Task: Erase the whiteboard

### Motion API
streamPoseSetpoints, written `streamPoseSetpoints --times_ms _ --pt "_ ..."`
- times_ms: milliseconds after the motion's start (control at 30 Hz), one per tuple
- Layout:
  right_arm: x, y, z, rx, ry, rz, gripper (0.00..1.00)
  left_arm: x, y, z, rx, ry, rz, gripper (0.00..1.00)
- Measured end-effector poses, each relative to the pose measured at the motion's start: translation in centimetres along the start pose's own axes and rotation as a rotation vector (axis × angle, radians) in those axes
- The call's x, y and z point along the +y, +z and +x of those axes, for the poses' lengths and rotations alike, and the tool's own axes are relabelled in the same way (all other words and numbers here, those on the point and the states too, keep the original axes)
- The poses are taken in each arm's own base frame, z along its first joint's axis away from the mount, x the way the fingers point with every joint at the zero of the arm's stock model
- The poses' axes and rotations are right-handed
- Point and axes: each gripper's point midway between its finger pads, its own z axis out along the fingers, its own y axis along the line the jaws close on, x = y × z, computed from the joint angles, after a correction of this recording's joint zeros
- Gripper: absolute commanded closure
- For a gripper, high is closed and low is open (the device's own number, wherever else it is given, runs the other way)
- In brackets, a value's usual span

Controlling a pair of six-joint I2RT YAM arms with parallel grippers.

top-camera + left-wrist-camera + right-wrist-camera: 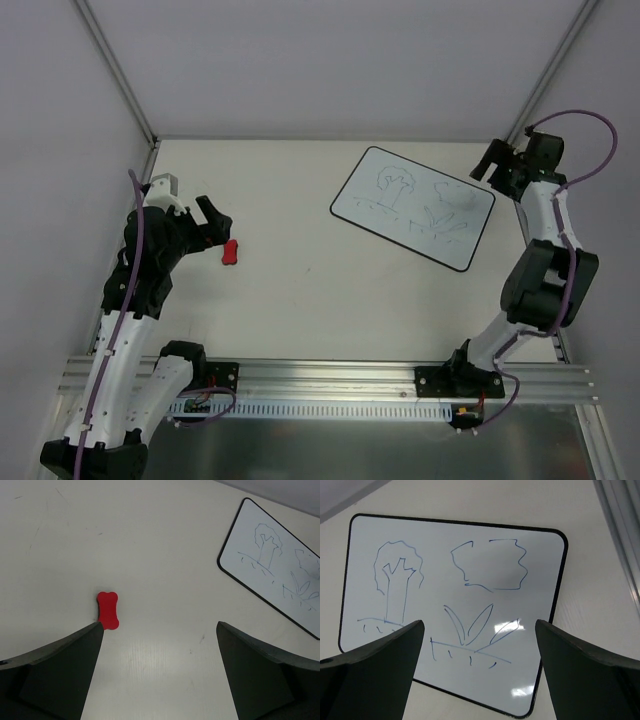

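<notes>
At the far right of the pale table (300,300), the flat white rectangular whiteboard (413,207), its blue doodles (395,575) unerased, is overlooked by the empty, spread right gripper (479,622). The small red bone-shaped eraser (107,610) is faced by the left gripper (160,625), jaws parted, presumably for pickup.

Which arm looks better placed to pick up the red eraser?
Left: the left end effector, open, is beside the red eraser; the right end effector is at the whiteboard, far from it.
</notes>
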Motion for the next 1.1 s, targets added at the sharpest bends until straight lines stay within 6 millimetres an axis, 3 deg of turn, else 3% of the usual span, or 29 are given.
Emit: streamPoseSetpoints --times_ms 100,200,300,400,600,800,1100 --pt "-3.8 4.4 1.2 0.072 0.128 0.026 0.01 0.1 0.2 0.2 0.008 -0.004 -0.003 0.01" --pt "-6.8 7.3 2.8 0.12 0.219 0.071 0.01 0.1 0.2 0.3 0.011 -0.007 -0.005 0.01" --pt "-8.5 9.2 3.4 0.134 0.268 0.093 0.03 0.1 0.2 0.4 0.011 -0.013 -0.006 0.01" --pt "-9.7 11.1 2.3 0.108 0.285 0.097 0.06 0.1 0.1 0.4 0.008 -0.022 -0.005 0.01" --pt "-10.4 14.6 0.9 0.074 0.307 0.078 0.09 0.2 0.1 0.6 0.009 -0.03 -0.01 0.01" --pt "-10.3 17.6 1.1 0.073 0.35 0.028 0.14 0.2 0.2 0.7 0.011 -0.035 -0.011 0.01" --pt "-9.6 19.2 1.5 0.087 0.386 -0.035 0.15 0.4 0.3 1.1 0.022 -0.051 -0.015 0.01"
